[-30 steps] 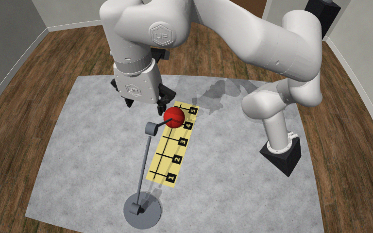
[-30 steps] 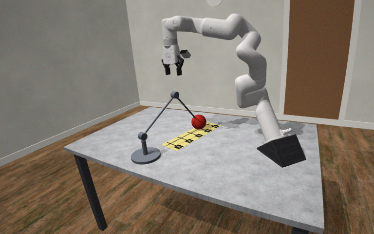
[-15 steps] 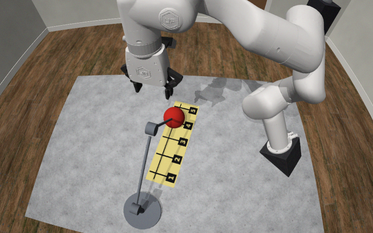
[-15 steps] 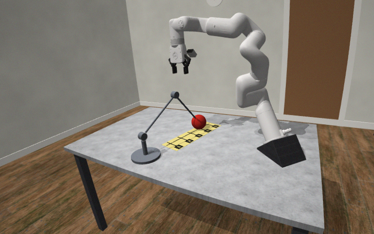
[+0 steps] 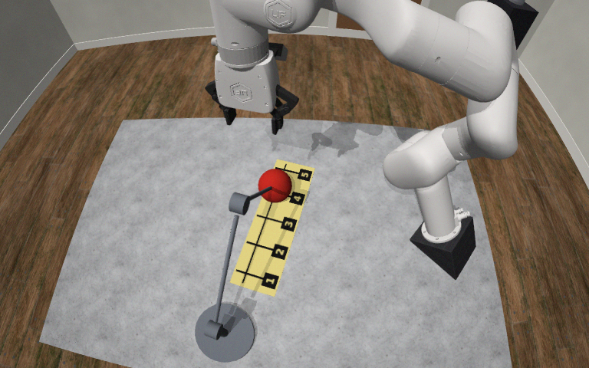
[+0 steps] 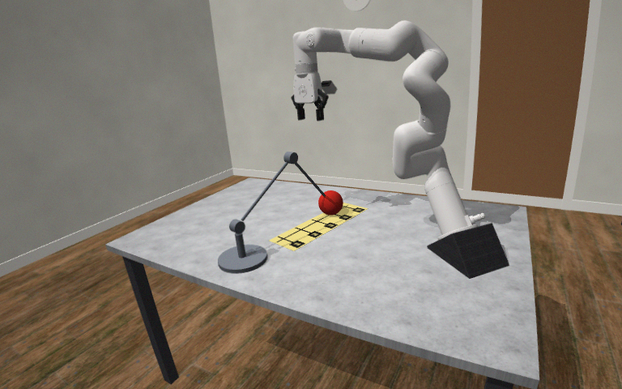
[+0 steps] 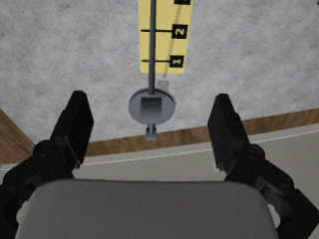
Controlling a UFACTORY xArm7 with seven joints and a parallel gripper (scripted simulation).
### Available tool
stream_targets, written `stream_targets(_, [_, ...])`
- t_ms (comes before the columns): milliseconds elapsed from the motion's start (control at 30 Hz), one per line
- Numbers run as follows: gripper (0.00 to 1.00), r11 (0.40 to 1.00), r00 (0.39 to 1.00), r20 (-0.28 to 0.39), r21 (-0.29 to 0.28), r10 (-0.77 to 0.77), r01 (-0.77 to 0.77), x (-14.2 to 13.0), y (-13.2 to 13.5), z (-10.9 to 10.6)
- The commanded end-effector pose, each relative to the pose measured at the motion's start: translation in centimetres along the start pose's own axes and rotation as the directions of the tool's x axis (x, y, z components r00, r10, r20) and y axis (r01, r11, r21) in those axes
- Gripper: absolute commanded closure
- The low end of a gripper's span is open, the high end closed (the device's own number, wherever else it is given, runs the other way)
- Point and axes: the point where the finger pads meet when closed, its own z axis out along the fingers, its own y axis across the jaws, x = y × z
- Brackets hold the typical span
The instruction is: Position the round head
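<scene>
The end effector [image 6: 308, 112] hangs with its fingers spread wide and nothing between them, high above the counter [image 6: 367, 284]. Well below it, the lamp's red head [image 6: 330, 202] sits low over the yellow strip [image 5: 260, 255], near mark 4 [image 5: 296, 198]. The risk: the worn joint may be sagging this far out, so the head could settle onto the strip. From these views I cannot tell whether it already touches.
</scene>
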Motion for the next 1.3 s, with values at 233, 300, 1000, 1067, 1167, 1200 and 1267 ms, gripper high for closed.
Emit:
stream_targets(233, [0.0,1.0,1.0,0.001,0.004,0.0,0.0,3.7,0.0,-0.2])
stream_targets(300, [0.0,1.0,1.0,0.001,0.004,0.0,0.0,4.1,0.0,-0.2])
stream_targets(1000, [0.0,1.0,0.99,0.138,0.004,-0.001,0.0,6.0,0.0,-0.2])
stream_targets(1067, [0.0,1.0,0.986,0.168,0.004,-0.001,0.0,5.9,0.0,-0.2])
stream_targets(1167, [0.0,1.0,0.977,0.213,0.004,-0.001,0.0,5.8,0.0,-0.2])
stream_targets(1200, [0.0,1.0,0.974,0.227,0.005,-0.001,0.0,5.8,0.0,-0.2])
stream_targets(1267, [0.0,1.0,0.974,0.227,0.005,-0.001,0.0,5.8,0.0,-0.2])
